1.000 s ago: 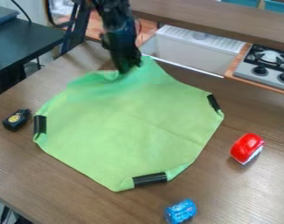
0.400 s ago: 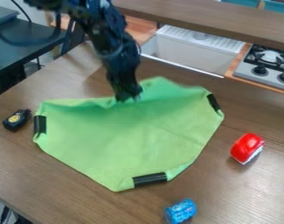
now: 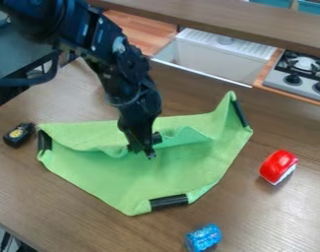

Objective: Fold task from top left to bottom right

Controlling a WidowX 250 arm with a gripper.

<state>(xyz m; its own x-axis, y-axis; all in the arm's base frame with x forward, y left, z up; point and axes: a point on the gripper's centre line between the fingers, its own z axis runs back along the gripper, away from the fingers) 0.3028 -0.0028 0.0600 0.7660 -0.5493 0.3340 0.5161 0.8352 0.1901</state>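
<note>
The black gripper [image 3: 147, 151] hangs down over the middle of the green cloth [image 3: 182, 170], its arm coming from the upper left. The cloth's far edge is drawn in toward the centre and lies in raised folds around the gripper's tip. Just right of the tip a bit of black strip shows. Other black strips mark the cloth's left corner, its right corner, which is lifted to a point, and its near corner. The cloth's near part lies flat on the table. How the fingers grip is hidden by their dark outline.
A dark gadget with a yellow disc [image 3: 18, 134] sits left of the cloth. To the right is a red toy [image 3: 278, 166], and a blue can [image 3: 204, 238] lies near the front edge. A white sink [image 3: 221, 59] and a stove [image 3: 300, 74] stand behind.
The gripper has come toward the near side from the back, and the cloth's far part has moved with it, folding over. The right corner has risen.
</note>
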